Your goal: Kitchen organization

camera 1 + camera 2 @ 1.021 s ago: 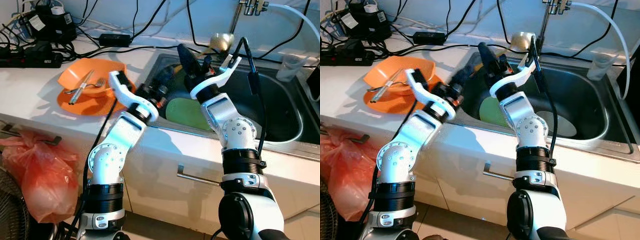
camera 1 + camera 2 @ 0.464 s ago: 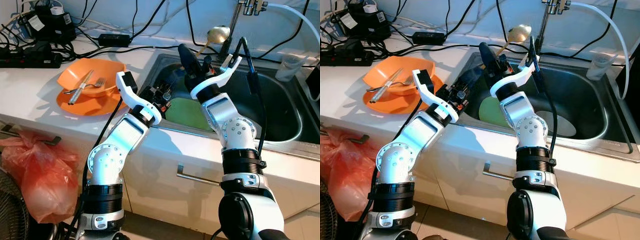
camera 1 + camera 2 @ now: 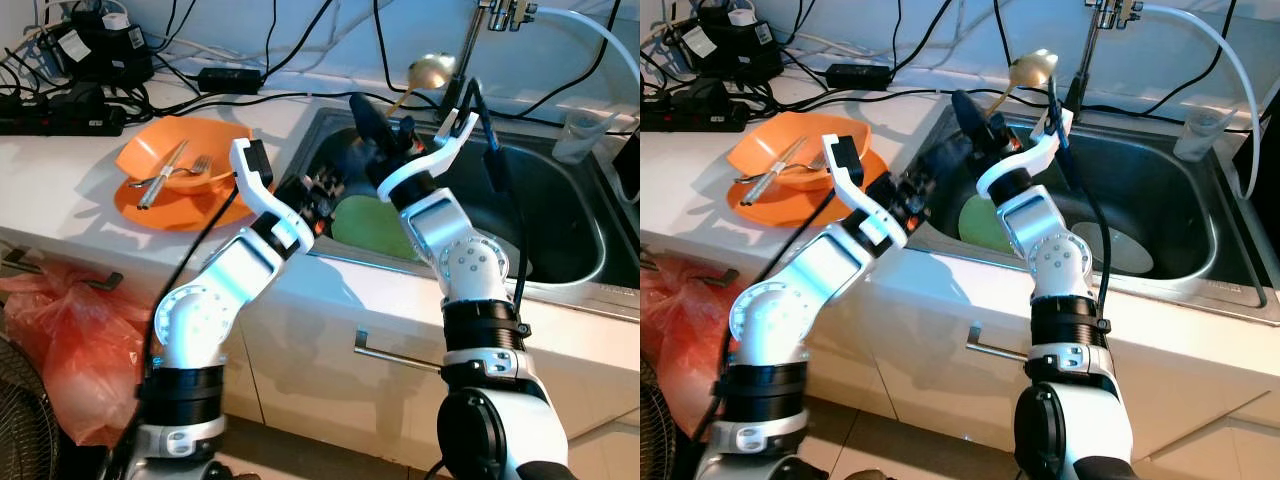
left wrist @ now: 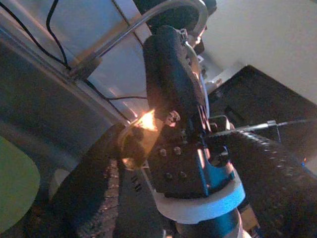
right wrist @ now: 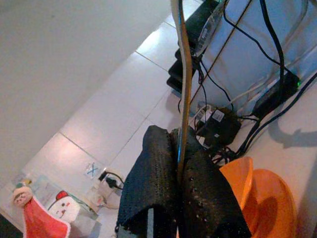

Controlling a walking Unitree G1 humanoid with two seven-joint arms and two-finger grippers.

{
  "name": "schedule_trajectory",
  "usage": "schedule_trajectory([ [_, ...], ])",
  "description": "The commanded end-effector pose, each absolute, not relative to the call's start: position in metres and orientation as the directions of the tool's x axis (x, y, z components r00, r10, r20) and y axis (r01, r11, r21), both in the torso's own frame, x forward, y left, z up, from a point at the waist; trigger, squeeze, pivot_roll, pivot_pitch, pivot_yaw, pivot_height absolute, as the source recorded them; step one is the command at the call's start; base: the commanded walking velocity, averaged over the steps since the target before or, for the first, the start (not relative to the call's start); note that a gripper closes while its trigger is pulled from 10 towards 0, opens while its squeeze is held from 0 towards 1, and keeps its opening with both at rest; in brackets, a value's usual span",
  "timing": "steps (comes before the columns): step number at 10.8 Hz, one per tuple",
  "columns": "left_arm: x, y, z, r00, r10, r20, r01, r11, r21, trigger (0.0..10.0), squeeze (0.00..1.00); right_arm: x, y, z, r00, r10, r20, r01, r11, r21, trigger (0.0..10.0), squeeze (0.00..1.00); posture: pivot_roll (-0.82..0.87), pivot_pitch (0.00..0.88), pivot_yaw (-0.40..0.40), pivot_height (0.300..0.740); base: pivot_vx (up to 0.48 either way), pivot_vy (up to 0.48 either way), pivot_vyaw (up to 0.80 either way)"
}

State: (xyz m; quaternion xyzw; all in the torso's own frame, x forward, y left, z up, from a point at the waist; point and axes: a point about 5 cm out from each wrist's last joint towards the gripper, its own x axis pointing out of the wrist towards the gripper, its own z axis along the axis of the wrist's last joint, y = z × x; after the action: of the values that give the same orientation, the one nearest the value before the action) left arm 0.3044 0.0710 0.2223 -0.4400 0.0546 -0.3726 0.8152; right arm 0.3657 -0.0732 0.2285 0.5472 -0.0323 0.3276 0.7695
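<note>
- The right gripper [image 3: 385,125] sits in the upper middle of the left eye view, above the left rim of the sink [image 3: 570,285], with its black fingers [image 5: 163,188] pressed together on the thin handle of a golden spoon [image 3: 428,70].
- The spoon stands tilted, handle down in the fingers and bowl up toward the tap [image 3: 500,12] at the top edge of the frame; in the right wrist view its shaft [image 5: 184,74] runs straight up out of the clamped fingertips.
- The left gripper [image 3: 325,190] lies just left of and below the right one, over the near left corner of the sink; whether its fingers are parted or closed I cannot tell, since they appear only as a dark blur.
- In the left wrist view the right gripper's black body fills the centre, with a glint of gold beside it.
- Below both grippers, in the sink, rests a green plate [image 3: 370,225]; a pale round dish [image 3: 1130,250] lies further right on the sink floor.
- On the white counter [image 3: 60,190], at the left of the frame, sits an orange plate [image 3: 175,205] carrying an orange bowl [image 3: 170,150], with a fork [image 3: 195,166] and other cutlery lying across the bowl.
- Black cables and a power strip [image 3: 60,115] crowd the upper left corner.
- A clear cup [image 3: 578,135] stands at the upper right, behind the sink.
- A red plastic bag [image 3: 70,350] hangs at the lower left, in front of the cabinet.
</note>
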Motion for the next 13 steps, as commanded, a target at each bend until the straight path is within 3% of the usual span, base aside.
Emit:
schedule_trajectory([
  [1,0.297,0.065,0.228,0.652,-0.71,0.265,0.629,0.312,-0.712,10.0,1.0,0.363,-0.07,0.223,0.786,0.478,0.391,-0.536,0.215,0.816,10.0,0.0,0.09,0.0,0.002,0.74,0.0,0.0,0.0],
  [5,0.291,0.065,0.217,0.606,-0.77,0.197,0.703,0.403,-0.586,10.0,1.0,0.364,-0.088,0.209,0.839,0.452,0.303,-0.502,0.427,0.752,10.0,0.0,0.07,0.0,-0.001,0.74,0.0,0.0,0.0],
  [7,0.292,0.065,0.212,0.633,-0.756,0.167,0.714,0.487,-0.503,10.0,1.0,0.362,-0.1,0.204,0.862,0.427,0.272,-0.473,0.489,0.733,10.0,0.0,0.05,0.0,0.0,0.74,0.0,0.0,0.0],
  [13,0.3,0.062,0.205,0.663,-0.731,0.161,0.737,0.602,-0.308,10.0,1.0,0.35,-0.155,0.178,0.948,0.296,0.117,-0.302,0.719,0.626,10.0,0.0,-0.01,0.0,-0.002,0.74,0.0,0.0,0.0],
])
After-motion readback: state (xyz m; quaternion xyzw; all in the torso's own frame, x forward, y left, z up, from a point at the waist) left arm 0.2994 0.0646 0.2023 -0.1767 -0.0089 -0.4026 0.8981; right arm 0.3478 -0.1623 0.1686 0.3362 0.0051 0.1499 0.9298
